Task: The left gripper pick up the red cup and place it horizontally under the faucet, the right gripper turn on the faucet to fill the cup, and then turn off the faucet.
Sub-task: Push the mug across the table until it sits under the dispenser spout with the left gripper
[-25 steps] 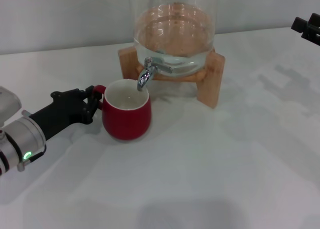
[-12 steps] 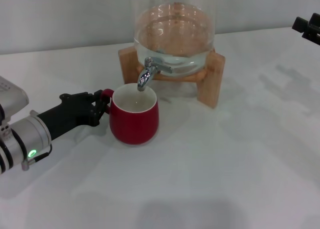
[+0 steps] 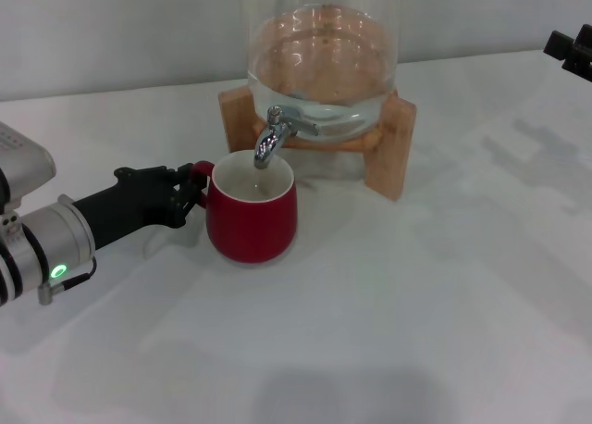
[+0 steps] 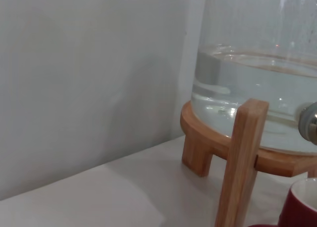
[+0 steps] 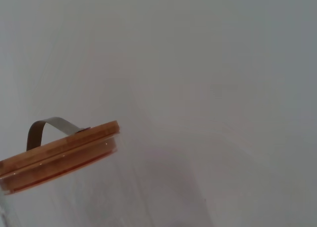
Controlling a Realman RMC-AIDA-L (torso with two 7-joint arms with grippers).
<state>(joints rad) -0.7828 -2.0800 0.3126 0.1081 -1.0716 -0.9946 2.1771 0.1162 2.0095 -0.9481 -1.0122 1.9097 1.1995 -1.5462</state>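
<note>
The red cup (image 3: 252,222) stands upright on the white table, its white inside open under the chrome faucet (image 3: 271,139) of the glass jar (image 3: 322,63). My left gripper (image 3: 190,194) is shut on the cup's small handle from the left. The left wrist view shows the cup's rim (image 4: 302,207) and a bit of the faucet (image 4: 311,128). Only a black part of my right gripper (image 3: 569,52) shows, at the far right edge, well away from the faucet.
The jar holds water and rests on a wooden stand (image 3: 396,146) with legs either side of the faucet. Its wooden lid (image 5: 59,150) with a metal handle shows at the lower left of the right wrist view. A wall lies behind the table.
My left gripper has slid the cup to the right and slightly back, bringing its opening under the spout. The right gripper has stayed at the edge.
</note>
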